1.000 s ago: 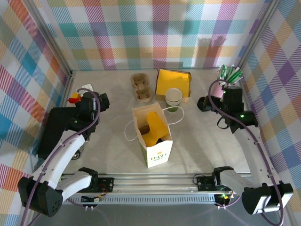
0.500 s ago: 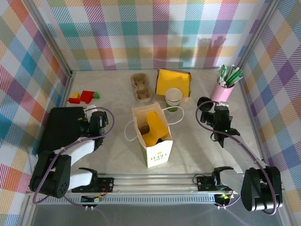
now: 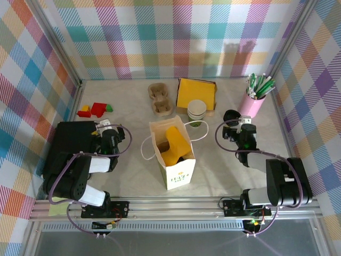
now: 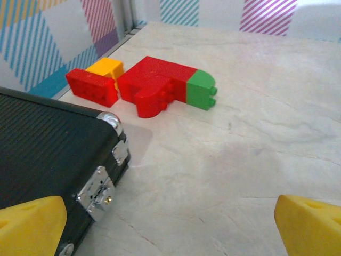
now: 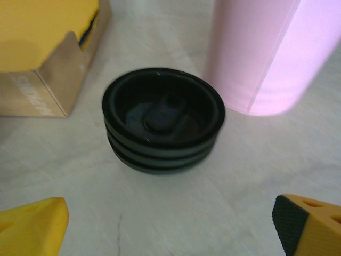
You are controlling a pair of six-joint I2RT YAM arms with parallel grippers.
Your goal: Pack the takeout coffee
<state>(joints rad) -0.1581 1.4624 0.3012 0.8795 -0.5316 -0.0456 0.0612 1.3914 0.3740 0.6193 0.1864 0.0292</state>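
Well, the job looks nearly done. The coffee cup [image 3: 183,156] seems to sit inside the paper bag [image 3: 180,175], though only a dark, lid-like patch peeks out beside a yellow card [image 3: 173,141], so I can't swear to it. The left claw [image 4: 170,226] gapes wide and empty by the black case [image 4: 48,154]. The right claw [image 5: 170,224] gapes empty before the black lid. Little seems left.
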